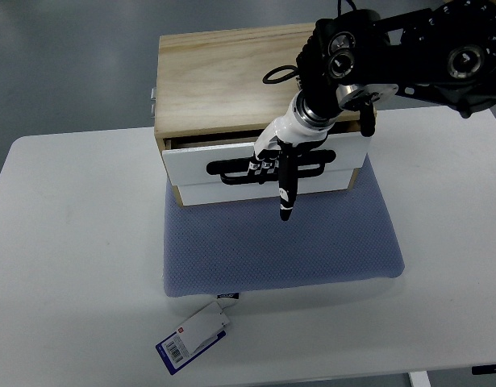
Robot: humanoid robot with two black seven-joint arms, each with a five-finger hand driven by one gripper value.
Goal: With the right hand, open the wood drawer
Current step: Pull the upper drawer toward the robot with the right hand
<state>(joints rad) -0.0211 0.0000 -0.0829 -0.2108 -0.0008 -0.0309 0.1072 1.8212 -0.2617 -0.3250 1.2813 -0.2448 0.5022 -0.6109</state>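
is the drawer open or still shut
Slightly open: the white drawer front stands out from the wood box, with a dark gap along its top edge. The right hand has fingers hooked in the black handle.

The wood drawer box (256, 89) stands at the far middle of the table (70, 266), its front part on the rear edge of a mat (280, 242); the drawer (260, 165) projects slightly from the box front, over the mat; the right hand (278, 165) lies across the drawer's handle (231, 171), apparently hooked in it; a tag (193, 336) lies before the mat's near left corner, on the table.
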